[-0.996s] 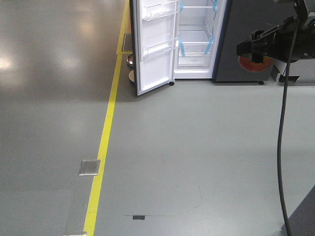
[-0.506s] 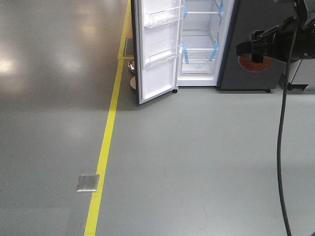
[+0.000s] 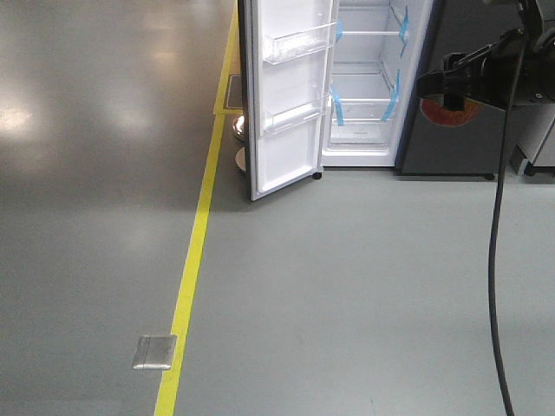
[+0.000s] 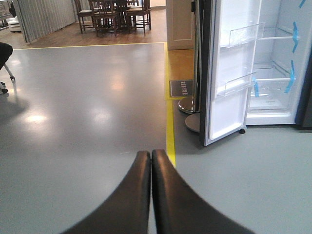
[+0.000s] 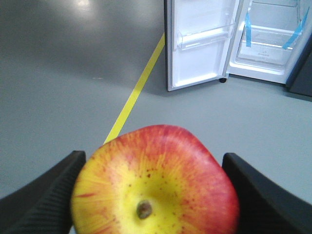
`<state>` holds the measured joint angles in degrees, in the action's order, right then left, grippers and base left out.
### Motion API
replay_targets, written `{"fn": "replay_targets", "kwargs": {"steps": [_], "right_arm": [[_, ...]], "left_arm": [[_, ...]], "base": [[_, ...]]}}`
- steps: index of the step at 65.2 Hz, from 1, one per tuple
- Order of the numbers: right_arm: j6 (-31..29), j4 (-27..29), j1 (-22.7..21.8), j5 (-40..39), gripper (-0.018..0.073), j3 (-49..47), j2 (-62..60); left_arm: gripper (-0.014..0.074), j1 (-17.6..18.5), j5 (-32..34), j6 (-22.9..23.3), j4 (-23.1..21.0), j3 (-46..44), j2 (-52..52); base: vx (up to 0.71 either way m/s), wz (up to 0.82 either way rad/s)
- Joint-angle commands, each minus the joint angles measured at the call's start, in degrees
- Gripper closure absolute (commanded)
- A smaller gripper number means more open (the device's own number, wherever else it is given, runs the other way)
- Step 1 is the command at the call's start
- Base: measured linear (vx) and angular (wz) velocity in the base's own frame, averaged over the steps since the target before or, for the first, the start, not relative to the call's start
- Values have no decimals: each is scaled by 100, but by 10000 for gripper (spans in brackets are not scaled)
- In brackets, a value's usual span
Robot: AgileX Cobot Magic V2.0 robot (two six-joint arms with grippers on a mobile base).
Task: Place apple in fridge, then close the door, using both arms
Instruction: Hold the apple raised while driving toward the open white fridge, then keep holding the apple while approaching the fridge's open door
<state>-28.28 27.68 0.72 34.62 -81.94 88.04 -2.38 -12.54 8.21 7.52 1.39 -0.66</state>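
Transport stage, with the placement not yet begun. Your right gripper [image 5: 155, 195] pinches the apple [image 5: 156, 180] between its two black fingers [image 5: 44, 200], one on each flank, and the dimple faces the wrist camera. In the front view the fruit shows as a red patch just beneath the gripper, held high above the floor [image 3: 347, 286]. Your left gripper [image 4: 151, 161] carries nothing, and its fingers are pressed together tip to tip. The fridge [image 3: 364, 56] stands ahead, well apart from both arms. Its door [image 3: 282, 160] is swung wide on the left, with the white lining and clear bins [image 3: 299, 42] turned toward you. Glass shelves [image 3: 364, 97] and strips of blue tape [image 3: 395, 91] are visible inside. A yellow line [image 3: 195, 251] runs along the floor to the left of the door. By judgement, the step in hand is the approach. The next move calls for you to close the gap until the opening, not the door's edge, lies squarely before the right arm. You then carry the apple in above a bare shelf and spread the fingers only once the fruit rests there, since a round apple may roll. The idle left arm seems the natural one for the door, whose outer face is turned away from here.
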Motion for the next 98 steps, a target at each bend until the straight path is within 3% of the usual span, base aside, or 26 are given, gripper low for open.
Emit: {"fn": "replay_targets", "kwargs": {"steps": [1, 98], "right_arm": [[-42, 124, -6, -350, 391, -195, -253], [-42, 124, -6, -350, 391, -195, -253]], "left_arm": [[602, 34, 387, -2, -38, 164, -90], [602, 34, 387, -2, -38, 164, -90]], "base": [[21, 4], [17, -3]]}}
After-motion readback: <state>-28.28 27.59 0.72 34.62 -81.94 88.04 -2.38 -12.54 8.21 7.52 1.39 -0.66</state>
